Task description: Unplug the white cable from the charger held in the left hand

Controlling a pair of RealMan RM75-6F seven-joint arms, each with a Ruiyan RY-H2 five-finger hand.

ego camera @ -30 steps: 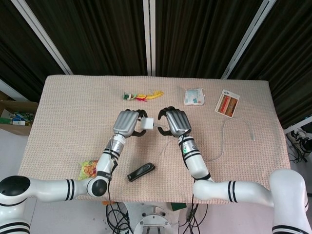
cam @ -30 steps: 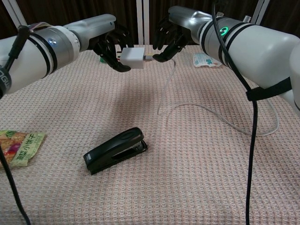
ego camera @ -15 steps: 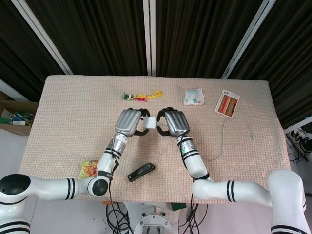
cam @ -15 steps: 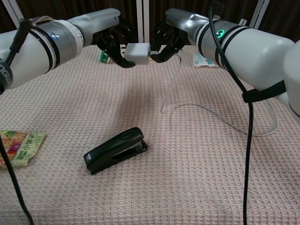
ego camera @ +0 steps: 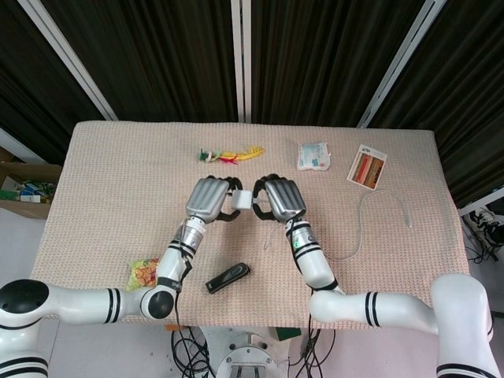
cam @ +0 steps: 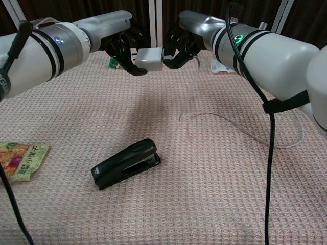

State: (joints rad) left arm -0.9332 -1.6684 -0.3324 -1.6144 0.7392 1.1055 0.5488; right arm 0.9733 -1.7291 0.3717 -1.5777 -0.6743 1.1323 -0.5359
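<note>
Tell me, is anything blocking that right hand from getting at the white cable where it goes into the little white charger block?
Nothing visible does. The right hand is already at the small white cube charger, its fingers on the thin white cable at the plug. The left hand grips the charger's other side.

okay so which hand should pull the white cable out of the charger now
The right hand. Its fingers already sit at the plug end of the white cable, right against the charger. The left hand is holding the charger and should just steady it.
</note>
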